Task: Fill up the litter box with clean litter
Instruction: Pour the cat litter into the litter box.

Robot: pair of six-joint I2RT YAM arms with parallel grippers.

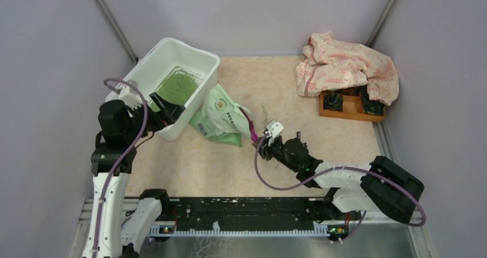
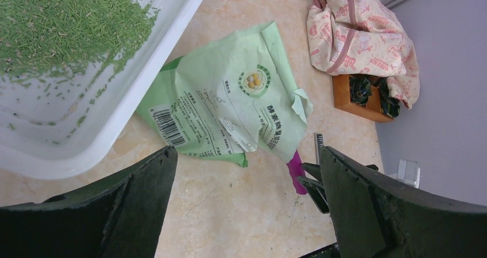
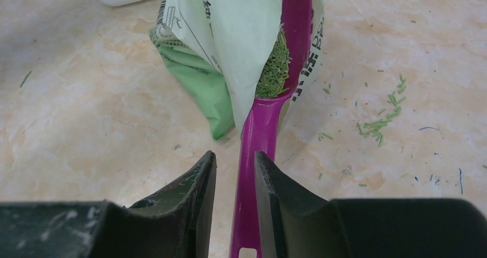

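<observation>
Litter box (image 1: 150, 68) rim just ahead-left of my left tool (image 1: 163, 110), released. Right tool (image 3: 235, 166) opening around purple scoop (image 3: 261, 126), bag (image 3: 230, 34) crowding straight ahead, desk (image 3: 86, 108) either side.

Tip of scoop (image 3: 261, 133) seemingly inside bag (image 3: 232, 34)

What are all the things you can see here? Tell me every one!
litter box: one, white, back left of the table.
clean litter: one patch, green, inside the litter box.
bag: one, light green, lying beside the litter box.
scoop: one, magenta, bowl in the bag's mouth, holding litter.
cloth: one, cream with pink print, back right.
tray: one, orange wood, partly under the cloth.
table: one, beige marbled.
left gripper: open, at the litter box's near corner.
right gripper: opening around the scoop's handle.
</observation>
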